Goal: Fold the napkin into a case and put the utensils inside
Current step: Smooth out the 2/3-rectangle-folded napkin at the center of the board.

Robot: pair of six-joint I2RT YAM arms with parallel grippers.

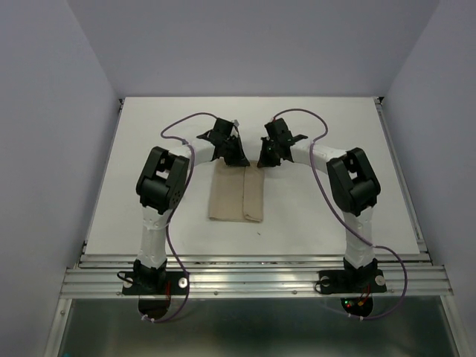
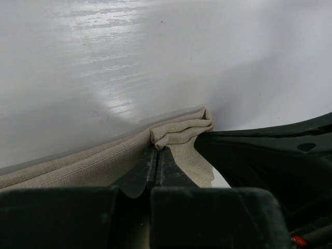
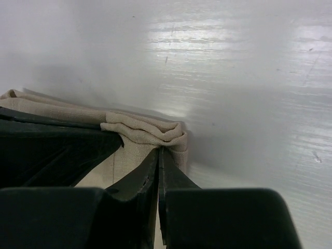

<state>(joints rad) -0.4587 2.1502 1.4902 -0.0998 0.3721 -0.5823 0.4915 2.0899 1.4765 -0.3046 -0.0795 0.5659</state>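
- napkin (image 1: pixel 232 195) lies folded into a flat tan oblong at mid-counter (image 1: pixel 335 216), between the two arms; a lengthwise fold line runs down it, right of centre
- left fingers (image 2: pixel 139 176) pressed together, clamped on a bunched bit of the napkin's far edge; cloth puckers just beyond the tips
- right fingers (image 3: pixel 139 179) also together, pinching stacked layers at the far right corner
- both sets of fingers sit near each other at the far edge; each shows as a dark mass in the other's wrist view
- near edge of napkin flat on counter
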